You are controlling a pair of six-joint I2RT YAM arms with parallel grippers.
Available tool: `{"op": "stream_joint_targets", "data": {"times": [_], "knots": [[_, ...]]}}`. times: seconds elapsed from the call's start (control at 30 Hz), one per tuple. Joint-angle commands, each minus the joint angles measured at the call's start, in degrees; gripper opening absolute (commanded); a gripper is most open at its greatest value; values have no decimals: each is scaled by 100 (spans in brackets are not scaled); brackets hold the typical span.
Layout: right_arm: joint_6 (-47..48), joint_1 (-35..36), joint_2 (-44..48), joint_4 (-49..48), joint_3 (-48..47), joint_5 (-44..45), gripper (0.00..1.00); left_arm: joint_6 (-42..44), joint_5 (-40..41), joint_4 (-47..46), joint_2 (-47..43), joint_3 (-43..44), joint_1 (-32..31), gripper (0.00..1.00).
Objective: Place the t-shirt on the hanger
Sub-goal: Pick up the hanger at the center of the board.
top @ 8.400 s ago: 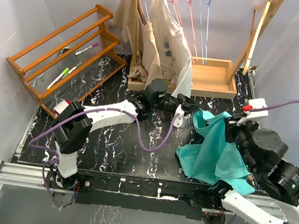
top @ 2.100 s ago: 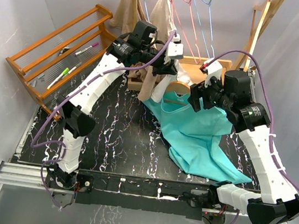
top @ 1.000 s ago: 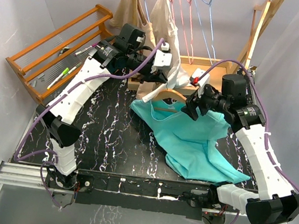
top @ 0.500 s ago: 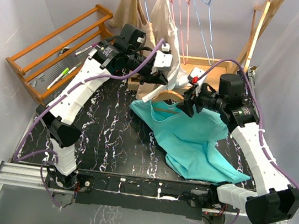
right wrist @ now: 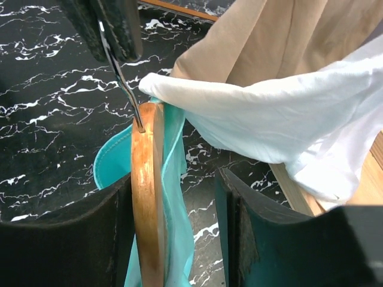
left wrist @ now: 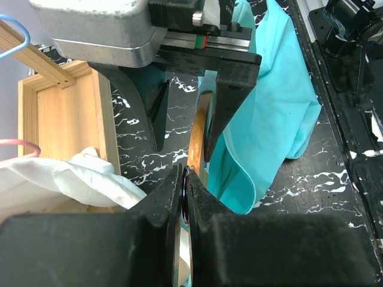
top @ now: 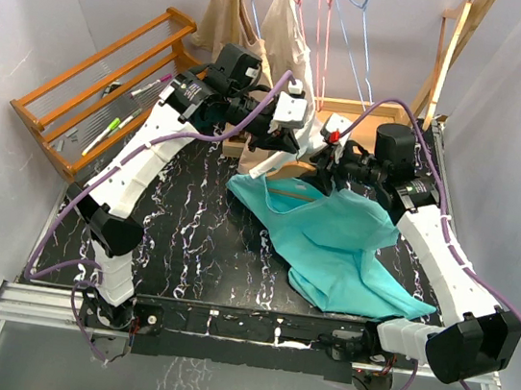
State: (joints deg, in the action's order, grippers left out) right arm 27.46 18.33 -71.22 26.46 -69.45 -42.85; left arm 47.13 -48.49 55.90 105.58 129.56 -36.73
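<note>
Up at the far side of the table [top: 186,243], the left gripper [left wrist: 184,176] is clenched on the hook [right wrist: 122,84] of the hanger [right wrist: 149,197], pinching the wire between its fingertips. The wooden hanger hangs edge-on just below those fingers, over the marbled black top. The t-shirt [top: 341,245] is draped over the hanger's top. Most of it trails away from the left gripper across the table toward the right arm's base.

The right gripper [right wrist: 173,179] is released, its jaws standing apart on either side of the hanger's top. One finger [right wrist: 66,239] lies against the wood. The other is clear of the teal cloth, with bare table showing in the gap. A cream shirt [right wrist: 281,107] hangs just beyond the right gripper, its fold touching the hanger's top beside the hook. A wooden crate [left wrist: 66,119] sits behind it.
</note>
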Motion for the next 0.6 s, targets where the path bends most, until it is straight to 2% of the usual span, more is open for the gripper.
{"op": "stream_joint_targets", "data": {"times": [0.0,0.1,0.23,0.37,0.47,0.5,0.57], "knots": [[177,22,166,-508,79,-337,50,56,-315,80,-87,237,-20,0],[256,19,170,-501,91,-517,37,60,-323,76,-94,239,-27,0],[338,17,135,-361,83,-523,9,8,-343,43,-95,249,-27,0],[279,22,331,-438,127,-557,8,4,-333,28,-106,180,-27,0],[374,21,414,-122,-5,-690,8,-153,-237,-239,-188,17,-28,0],[414,21,419,43,-56,-779,8,-220,-185,-345,-210,-19,-27,3],[485,17,447,290,-113,-895,8,-379,-29,-560,-235,-56,-27,22]]}}
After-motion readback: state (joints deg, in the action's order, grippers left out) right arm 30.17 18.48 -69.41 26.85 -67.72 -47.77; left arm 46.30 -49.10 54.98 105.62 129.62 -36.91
